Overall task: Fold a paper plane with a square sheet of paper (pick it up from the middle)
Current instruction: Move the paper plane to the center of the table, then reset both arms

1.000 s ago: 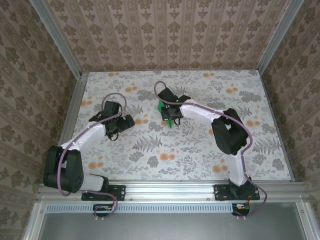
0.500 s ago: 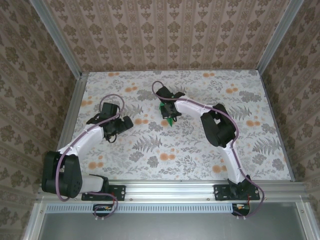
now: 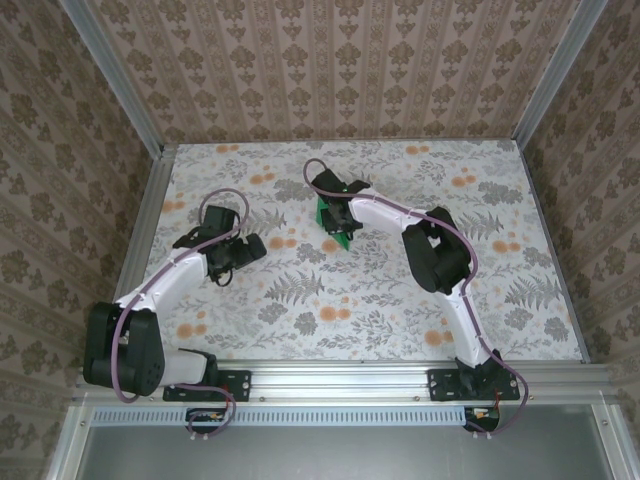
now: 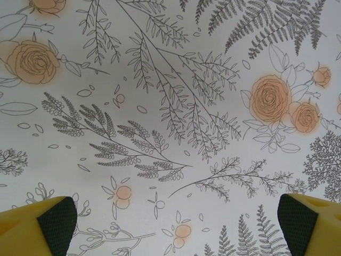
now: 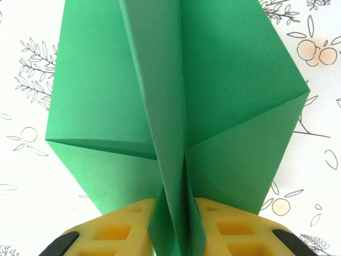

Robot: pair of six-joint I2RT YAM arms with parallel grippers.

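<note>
Right arm's elbow has swung inward since a second ago, bringing the right gripper (image 5: 175, 209) low onto the paper plane (image 5: 229, 96), which lies mid-table toward the far side; its fingers (image 5: 122, 232) flank the raised centre keel, seemingly to set that crease, though whether they pinch it or have just freed it I cannot tell. Left gripper (image 4: 176, 218) gapes empty over the table (image 3: 400, 300), parked clear, apparently to give room.
</note>
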